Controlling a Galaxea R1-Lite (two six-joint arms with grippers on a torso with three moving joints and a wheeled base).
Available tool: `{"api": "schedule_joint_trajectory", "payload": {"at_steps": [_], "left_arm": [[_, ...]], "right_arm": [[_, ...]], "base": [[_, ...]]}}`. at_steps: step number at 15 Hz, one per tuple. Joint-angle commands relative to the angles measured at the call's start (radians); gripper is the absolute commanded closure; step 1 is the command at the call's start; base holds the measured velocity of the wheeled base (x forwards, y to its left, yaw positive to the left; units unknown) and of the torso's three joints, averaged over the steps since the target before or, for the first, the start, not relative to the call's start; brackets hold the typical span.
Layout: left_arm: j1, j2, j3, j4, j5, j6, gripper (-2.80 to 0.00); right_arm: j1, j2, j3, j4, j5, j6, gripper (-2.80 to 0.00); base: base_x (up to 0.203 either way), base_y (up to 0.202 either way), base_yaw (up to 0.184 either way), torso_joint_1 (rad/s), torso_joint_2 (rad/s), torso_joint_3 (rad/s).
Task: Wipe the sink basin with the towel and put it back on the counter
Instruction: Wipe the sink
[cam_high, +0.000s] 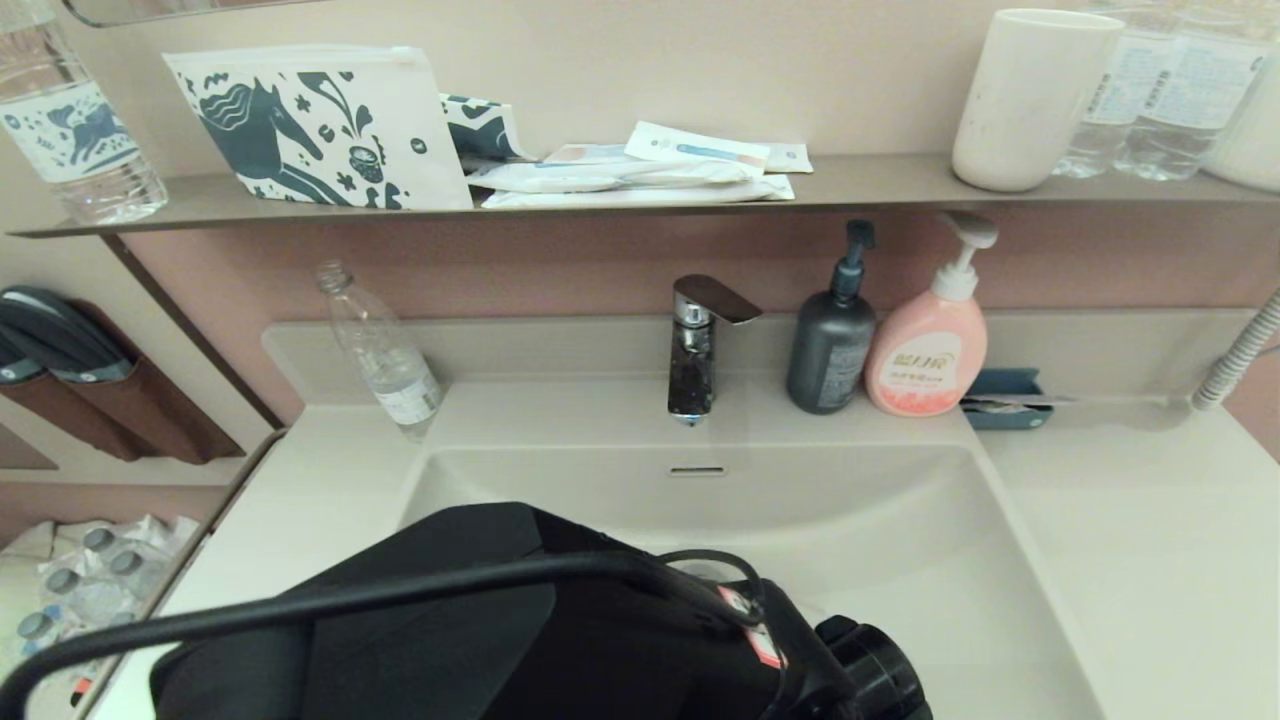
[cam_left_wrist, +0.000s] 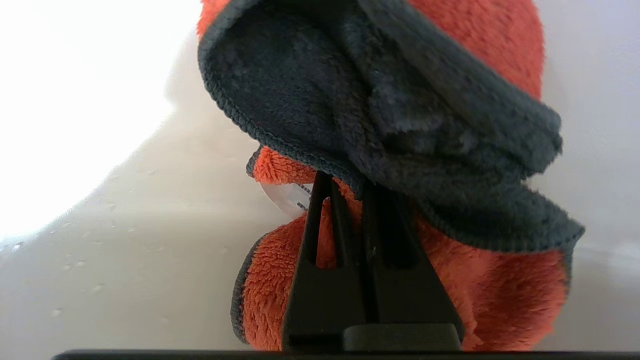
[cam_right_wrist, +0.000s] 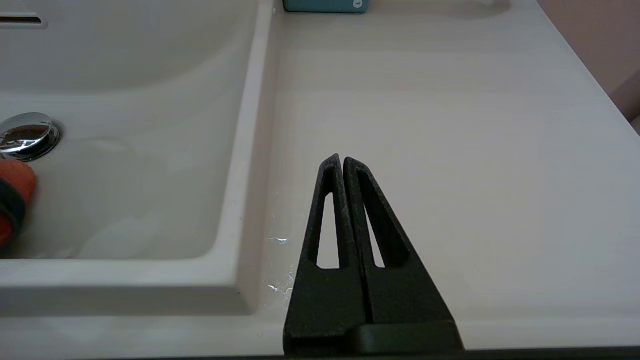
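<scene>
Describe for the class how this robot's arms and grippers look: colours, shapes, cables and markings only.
The left arm is bulky matte black housing, with a thick black cable arching over it and a small red-and-white label near the wrist. The left gripper and the right gripper match: black, tapering fingers shaped like narrow triangles, each with a slot-like cut-out, and a grainy surface. The head view does not show the right arm.

Warm dim light, blown-out glare on the sink basin (cam_left_wrist: 75, 100).

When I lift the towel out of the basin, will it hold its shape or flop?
Likely floppy: the towel already folds and droops around the left gripper. Its plush pile should grip well. Droplets on the sink basin suggest it may come up damp and slightly heavier.
</scene>
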Motion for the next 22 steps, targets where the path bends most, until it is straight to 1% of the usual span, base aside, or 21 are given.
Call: {"api": "schedule_joint_trajectory", "payload": {"at_steps": [1, 2, 4, 6, 7, 9, 13, 15, 17, 18, 19, 20, 22], "left_arm": [[0.036, -0.011, 0.021, 0.004, -0.040, -0.006, 0.00], [0.051, -0.020, 0.030, 0.003, -0.054, 0.002, 0.00], [0.072, -0.029, 0.053, -0.001, -0.061, 0.018, 0.00], [0.094, -0.045, 0.080, -0.003, -0.105, 0.030, 0.00], [0.103, -0.053, 0.095, -0.007, -0.111, 0.032, 0.00], [0.120, -0.070, 0.148, -0.053, -0.113, 0.037, 0.00], [0.138, -0.120, 0.314, -0.176, -0.111, 0.070, 0.00], [0.147, -0.148, 0.362, -0.187, -0.111, 0.076, 0.00], [0.157, -0.182, 0.380, -0.185, -0.106, 0.091, 0.00], [0.159, -0.197, 0.392, -0.185, -0.102, 0.105, 0.00], [0.167, -0.220, 0.419, -0.185, -0.091, 0.138, 0.00], [0.184, -0.234, 0.439, -0.186, -0.075, 0.166, 0.00], [0.222, -0.256, 0.461, -0.188, -0.068, 0.207, 0.00]], "right_arm": [[0.000, 0.001, 0.000, 0.000, 0.000, 0.000, 0.00], [0.000, 0.001, 0.000, 0.000, 0.000, 0.000, 0.00], [0.000, 0.001, 0.000, 0.000, 0.000, 0.000, 0.00], [0.000, 0.001, 0.000, 0.000, 0.000, 0.000, 0.00], [0.000, 0.001, 0.000, 0.000, 0.000, 0.000, 0.00], [0.000, 0.001, 0.000, 0.000, 0.000, 0.000, 0.00], [0.000, 0.001, 0.000, 0.000, 0.000, 0.000, 0.00], [0.000, 0.001, 0.000, 0.000, 0.000, 0.000, 0.00], [0.000, 0.001, 0.000, 0.000, 0.000, 0.000, 0.00], [0.000, 0.001, 0.000, 0.000, 0.000, 0.000, 0.00], [0.000, 0.001, 0.000, 0.000, 0.000, 0.000, 0.00], [0.000, 0.001, 0.000, 0.000, 0.000, 0.000, 0.00], [0.000, 0.001, 0.000, 0.000, 0.000, 0.000, 0.00]], "base": [[0.000, 0.000, 0.000, 0.000, 0.00, 0.000], [0.000, 0.000, 0.000, 0.000, 0.00, 0.000], [0.000, 0.000, 0.000, 0.000, 0.00, 0.000], [0.000, 0.000, 0.000, 0.000, 0.00, 0.000], [0.000, 0.000, 0.000, 0.000, 0.00, 0.000], [0.000, 0.000, 0.000, 0.000, 0.00, 0.000], [0.000, 0.000, 0.000, 0.000, 0.00, 0.000], [0.000, 0.000, 0.000, 0.000, 0.00, 0.000], [0.000, 0.000, 0.000, 0.000, 0.00, 0.000], [0.000, 0.000, 0.000, 0.000, 0.00, 0.000], [0.000, 0.000, 0.000, 0.000, 0.00, 0.000], [0.000, 0.000, 0.000, 0.000, 0.00, 0.000], [0.000, 0.000, 0.000, 0.000, 0.00, 0.000]]}}
